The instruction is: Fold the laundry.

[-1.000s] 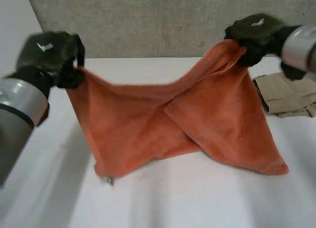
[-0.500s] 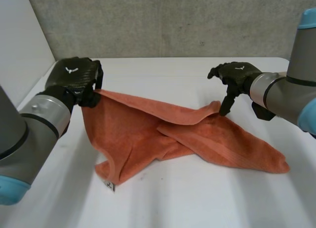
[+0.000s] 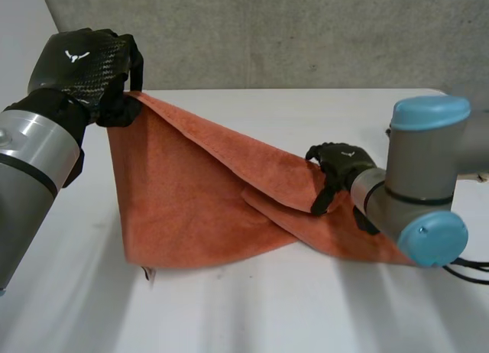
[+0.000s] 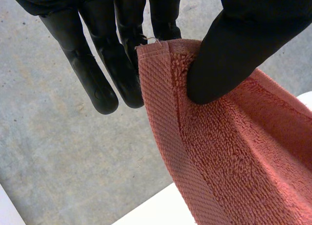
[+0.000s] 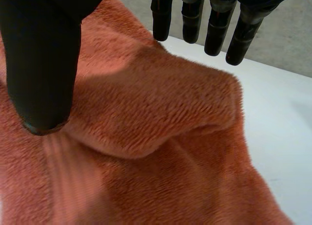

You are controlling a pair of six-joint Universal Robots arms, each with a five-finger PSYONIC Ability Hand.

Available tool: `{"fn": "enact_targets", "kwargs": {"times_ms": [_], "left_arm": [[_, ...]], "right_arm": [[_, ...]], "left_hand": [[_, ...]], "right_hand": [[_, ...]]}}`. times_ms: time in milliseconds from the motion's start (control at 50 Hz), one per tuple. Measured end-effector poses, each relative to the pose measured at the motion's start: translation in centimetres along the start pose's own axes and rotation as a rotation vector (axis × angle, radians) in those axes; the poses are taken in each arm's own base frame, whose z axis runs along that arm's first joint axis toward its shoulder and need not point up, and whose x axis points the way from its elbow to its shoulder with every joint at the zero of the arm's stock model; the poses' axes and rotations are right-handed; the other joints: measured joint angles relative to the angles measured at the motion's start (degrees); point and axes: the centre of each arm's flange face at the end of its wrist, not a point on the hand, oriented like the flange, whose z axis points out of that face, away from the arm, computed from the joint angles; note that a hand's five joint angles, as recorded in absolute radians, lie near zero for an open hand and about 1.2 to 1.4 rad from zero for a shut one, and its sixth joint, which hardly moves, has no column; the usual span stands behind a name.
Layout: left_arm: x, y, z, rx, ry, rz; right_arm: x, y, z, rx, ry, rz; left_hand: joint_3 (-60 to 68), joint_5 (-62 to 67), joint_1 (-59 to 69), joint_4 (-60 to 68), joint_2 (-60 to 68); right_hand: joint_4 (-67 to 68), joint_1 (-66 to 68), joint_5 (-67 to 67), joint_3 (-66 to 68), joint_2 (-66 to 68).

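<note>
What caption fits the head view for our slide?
Left hand holds a towel corner high; open right hand touches its other end on the table.

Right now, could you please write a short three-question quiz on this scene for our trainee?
1. True or false: the left hand pinches a corner of the orange towel and holds it up in the air.
2. Where is the right hand? A) low, on the towel's folded part; B) raised, holding a corner; C) off the towel entirely.
3. Fill in: the towel's lower edge rests on the white ____.
Key: 1 true; 2 A; 3 table.
</note>
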Motion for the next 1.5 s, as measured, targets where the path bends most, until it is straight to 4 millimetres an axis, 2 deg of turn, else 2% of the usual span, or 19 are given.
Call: {"fn": "enact_targets", "kwargs": {"times_ms": [220, 320, 440, 560, 760, 880, 1060, 1140, 1160, 1200, 1260, 1300, 1320, 1340, 1360, 1400, 1420, 1480, 1500], "left_arm": [[0.1, 0.0, 0.5, 0.001, 0.001, -0.002], [0.1, -0.2, 0.5, 0.008, -0.001, -0.004], [0.0, -0.5, 0.4, 0.018, -0.003, -0.008], [-0.1, -1.0, 0.1, 0.031, -0.007, -0.011], [-0.3, -0.7, 0.0, 0.018, -0.013, -0.009], [-0.2, -0.6, -0.1, 0.011, -0.009, -0.01], [-0.1, -0.6, -0.2, 0.01, -0.004, -0.011], [0.0, -0.8, -0.4, 0.012, -0.003, -0.012], [-0.1, -0.8, -0.4, 0.013, -0.004, -0.012], [-0.1, -1.0, -0.6, 0.016, -0.006, -0.012], [-0.3, -1.2, -0.7, 0.02, -0.01, -0.012], [-0.4, -1.3, -0.7, 0.024, -0.014, -0.011], [-0.5, -1.4, -0.7, 0.027, -0.018, -0.01], [-0.5, -1.4, -0.7, 0.027, -0.018, -0.01], [-0.7, -1.6, -0.7, 0.033, -0.023, -0.009], [-0.9, -1.9, -0.6, 0.043, -0.03, -0.006], [-0.9, -1.9, -0.6, 0.045, -0.032, -0.006], [-1.4, -2.3, -0.5, 0.059, -0.046, 0.0], [-1.5, -2.3, -0.5, 0.061, -0.049, 0.001]], "right_arm": [[-1.0, 1.8, -1.6, 0.091, -0.015, -0.02], [-1.4, 3.2, -0.7, 0.096, -0.001, -0.036], [-1.2, 3.7, 1.1, 0.113, 0.051, -0.068], [-0.5, 2.8, 3.0, 0.162, 0.124, -0.099], [1.7, -0.4, 3.1, 0.241, 0.151, -0.074], [2.0, -1.0, 3.0, 0.237, 0.083, -0.054], [1.8, -0.6, 3.6, 0.19, -0.018, 0.108], [2.5, 0.2, 5.1, 0.167, -0.012, 0.18], [2.8, 0.3, 5.4, 0.167, -0.005, 0.187], [3.4, 0.2, 5.6, 0.173, 0.007, 0.188], [4.1, -0.9, 5.5, 0.2, 0.019, 0.176], [4.5, -2.2, 5.1, 0.235, 0.027, 0.153], [4.7, -4.2, 4.2, 0.28, 0.029, 0.105], [4.7, -4.2, 4.2, 0.28, 0.029, 0.105], [4.7, -6.9, 2.5, 0.333, 0.028, 0.013], [4.4, -10.0, -0.1, 0.385, 0.025, -0.131], [4.3, -10.7, -0.7, 0.395, 0.024, -0.165], [3.5, -14.6, -5.3, 0.415, 0.037, -0.417], [3.3, -15.1, -6.2, 0.406, 0.04, -0.461]], "left_hand": [[0.0, 0.0, 0.0, 0.0, 0.0], [0.0, 0.0, 0.0, 0.0, 0.0], [0.0, 0.0, 0.0, 0.0, 0.0], [0.0, 0.0, 0.0, 0.0, 0.0], [0.0, 0.0, 0.0, 0.0, 0.0], [0.0, 0.0, 0.0, 0.0, 0.0], [0.0, 0.0, 0.0, 0.0, 0.0], [0.0, 0.0, 0.0, 0.0, 0.0], [0.0, 0.0, 0.0, 0.0, 0.0], [0.0, 0.0, 0.0, 0.0, 0.0], [0.0, 0.0, 0.0, 0.0, 0.0], [0.0, 0.0, 0.0, 0.0, 0.0], [0.0, 0.0, 0.0, 0.0, 0.0], [0.0, 0.0, 0.0, 0.0, 0.0], [0.0, 0.0, 0.0, 0.0, 0.0], [0.0, 0.0, 0.0, 0.0, 0.0], [0.0, 0.0, 0.0, 0.0, 0.0], [0.0, 0.0, 0.0, 0.0, 0.0], [0.0, 0.0, 0.0, 0.0, 0.0]], "right_hand": [[0.0, 0.0, 0.0, 0.0, 0.0], [0.0, 0.0, 0.0, 0.0, 0.0], [0.06, 0.02, 0.17, 0.22, 0.0], [3.55, 2.56, 3.99, 5.06, 2.59], [7.02, 5.79, 7.19, 8.42, 3.66], [7.4, 6.14, 7.65, 8.73, 4.4], [18.1, 15.28, 17.24, 19.36, 17.98], [33.13, 28.36, 32.08, 34.84, 33.46], [44.22, 37.89, 43.25, 45.27, 43.84], [52.84, 44.15, 52.03, 53.61, 52.47], [53.72, 44.2, 52.66, 54.39, 52.62], [53.95, 44.2, 52.66, 54.66, 52.62], [54.02, 44.2, 52.67, 54.67, 52.62], [54.02, 44.2, 52.67, 54.67, 52.62], [54.03, 44.2, 52.66, 54.68, 52.62], [54.03, 44.21, 52.67, 54.68, 52.62], [54.03, 44.21, 52.67, 54.68, 52.62], [54.03, 44.21, 52.67, 54.68, 52.62], [54.03, 44.21, 52.67, 54.68, 52.62]]}}
